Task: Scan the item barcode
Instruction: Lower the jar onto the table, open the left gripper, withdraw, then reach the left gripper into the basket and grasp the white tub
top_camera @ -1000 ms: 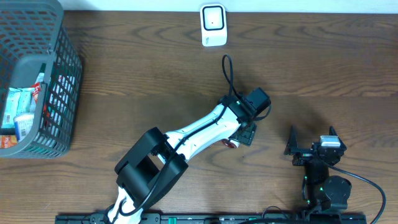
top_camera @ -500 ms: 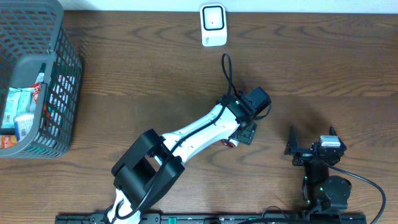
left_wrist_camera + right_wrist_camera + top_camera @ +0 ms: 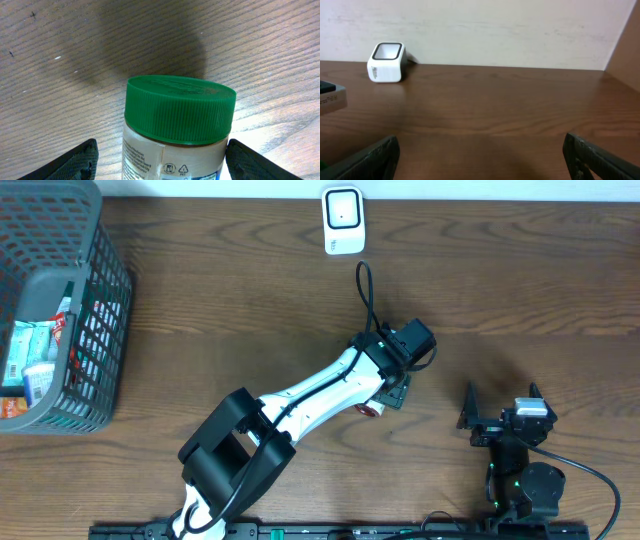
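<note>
Straddling round jar (image 3: 167, 160) w/ ribbed green lid (image 3: 180, 107): left pincer (image 3: 161, 150) spread wide, no grip; right pincer (image 3: 481, 139) spread wide, empty.

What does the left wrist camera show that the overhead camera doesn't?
Only the left wrist view shows the green lid and printed label of the jar, between the left end effector's open fingers. Only the overhead shows the grey basket, the white scanner and the right end effector. Both show the wooden table.
</note>
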You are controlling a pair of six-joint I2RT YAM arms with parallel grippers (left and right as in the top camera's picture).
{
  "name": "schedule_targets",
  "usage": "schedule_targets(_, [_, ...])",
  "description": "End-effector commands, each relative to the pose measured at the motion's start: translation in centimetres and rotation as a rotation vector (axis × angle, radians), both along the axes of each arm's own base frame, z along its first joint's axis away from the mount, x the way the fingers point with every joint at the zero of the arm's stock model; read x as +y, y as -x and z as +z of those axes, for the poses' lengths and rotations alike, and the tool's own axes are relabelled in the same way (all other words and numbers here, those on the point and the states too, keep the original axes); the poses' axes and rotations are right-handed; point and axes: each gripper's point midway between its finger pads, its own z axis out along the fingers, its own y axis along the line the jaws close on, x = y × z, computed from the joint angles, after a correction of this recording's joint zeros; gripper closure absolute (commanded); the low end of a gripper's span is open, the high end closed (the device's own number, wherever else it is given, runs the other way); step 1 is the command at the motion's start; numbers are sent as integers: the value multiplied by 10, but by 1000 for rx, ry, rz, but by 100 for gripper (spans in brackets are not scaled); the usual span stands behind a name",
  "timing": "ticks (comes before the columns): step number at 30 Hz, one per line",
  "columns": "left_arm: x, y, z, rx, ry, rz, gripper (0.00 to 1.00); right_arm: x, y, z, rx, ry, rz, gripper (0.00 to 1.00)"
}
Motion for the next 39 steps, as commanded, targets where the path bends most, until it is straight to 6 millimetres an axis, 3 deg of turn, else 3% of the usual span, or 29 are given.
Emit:
schedule_targets(1, [0,-9,20,-53,20,3,20,-2,0,-2,6,4,-9,1])
schedule_targets(6, [-3,-11,37,-79,52,3,20,-2,0,-2,6,4,-9,1])
schedule_targets(13, [0,-16,88,-159,142,5,20,-2,0,-2,6,4,-9,1])
schedule_targets(16, [14,-21,115,-203,166,-2,20,-2,0,-2,6,4,-9,1])
schedule_targets(18, [35,-29,137,-237,170,29,20,-2,0,-2,6,4,-9,1])
schedule_targets(22, [105,-51,186,-321,143,185,20,-2,0,-2,6,4,-9,1])
schedule_targets(28, [245,-73,264,-474,144,526,20,-2,0,-2,6,4,-9,1])
schedule_targets(32, [343,-70,305,-605,126,785,20,-2,0,-2,6,4,-8,1])
schedule_targets(35, [417,-54,317,-664,75,992,20,-1,0,-2,6,4,-5,1])
schedule_targets(39, [496,-27,307,-648,-12,1225,20,1,0,-2,5,4,5,1])
